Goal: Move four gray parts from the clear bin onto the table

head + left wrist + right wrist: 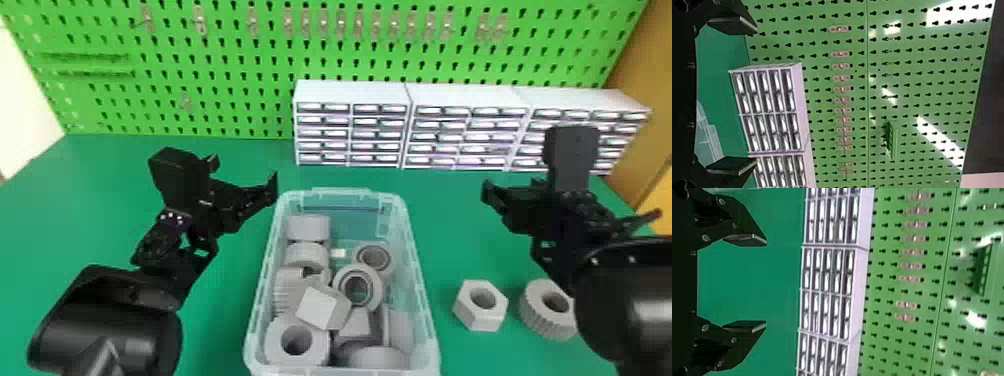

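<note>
Green table (110,190): bin (422,305) at bottom center contains gray parts (316,307); nut (475,314) and gear (537,320) at lower right. I have left gripper (244,175), center left, spread wide; right gripper (571,204), center right, open; both empty.

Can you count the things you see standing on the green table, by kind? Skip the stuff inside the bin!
Clear bin: 1
Gray six-sided part: 1
Gray ribbed round part: 1
White drawer cabinets: 3
Total: 6

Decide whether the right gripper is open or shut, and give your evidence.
Open: the right gripper has its two fingers well apart, with green table visible between them and nothing held.
</note>
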Controlling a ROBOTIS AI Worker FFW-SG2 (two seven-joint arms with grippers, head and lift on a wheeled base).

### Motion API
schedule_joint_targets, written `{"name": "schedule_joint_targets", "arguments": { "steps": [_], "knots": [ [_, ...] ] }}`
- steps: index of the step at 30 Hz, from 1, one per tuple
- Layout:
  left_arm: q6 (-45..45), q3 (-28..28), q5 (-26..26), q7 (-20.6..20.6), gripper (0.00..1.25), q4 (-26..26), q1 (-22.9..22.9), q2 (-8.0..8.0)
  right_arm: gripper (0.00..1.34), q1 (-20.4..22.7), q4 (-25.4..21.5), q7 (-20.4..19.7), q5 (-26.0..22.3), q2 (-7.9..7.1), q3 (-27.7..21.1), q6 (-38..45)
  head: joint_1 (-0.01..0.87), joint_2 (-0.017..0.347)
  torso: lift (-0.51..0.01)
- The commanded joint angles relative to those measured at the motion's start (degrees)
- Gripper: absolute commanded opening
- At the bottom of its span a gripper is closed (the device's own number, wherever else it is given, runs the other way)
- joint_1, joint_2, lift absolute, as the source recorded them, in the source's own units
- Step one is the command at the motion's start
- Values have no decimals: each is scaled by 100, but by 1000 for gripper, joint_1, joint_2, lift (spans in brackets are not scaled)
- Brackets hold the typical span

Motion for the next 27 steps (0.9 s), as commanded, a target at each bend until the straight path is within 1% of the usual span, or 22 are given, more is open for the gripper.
{"name": "schedule_joint_targets", "arguments": {
  "steps": [1, 8, 14, 18, 23, 27],
  "knots": [
    [-3, 17, -3, 0, 1135, 0, -3, 0, 821, -140, -147, 29, -86, -71, 289, 321, 678, 34, -50],
    [-3, 35, -11, 0, 1135, 0, -3, 0, 822, -333, -173, 170, -174, -133, 719, 734, 678, 34, -50],
    [-3, 52, -38, 0, 1135, 0, -3, 0, 822, -526, -182, 188, -367, -229, 1071, 1077, 678, 34, -50],
    [-3, 43, -38, 0, 1137, 0, -11, -9, 821, -720, -173, 196, -490, -291, 1308, 1473, 678, 34, -50],
    [-3, 52, -38, 0, 1135, 0, 6, -17, 821, -1027, -173, 232, -543, -317, 1510, 2009, 678, 34, -50],
    [-3, 61, -47, 0, 1135, 0, 6, -17, 822, -1282, -182, 311, -543, -300, 1607, 2475, 678, 34, -50]
  ]
}}
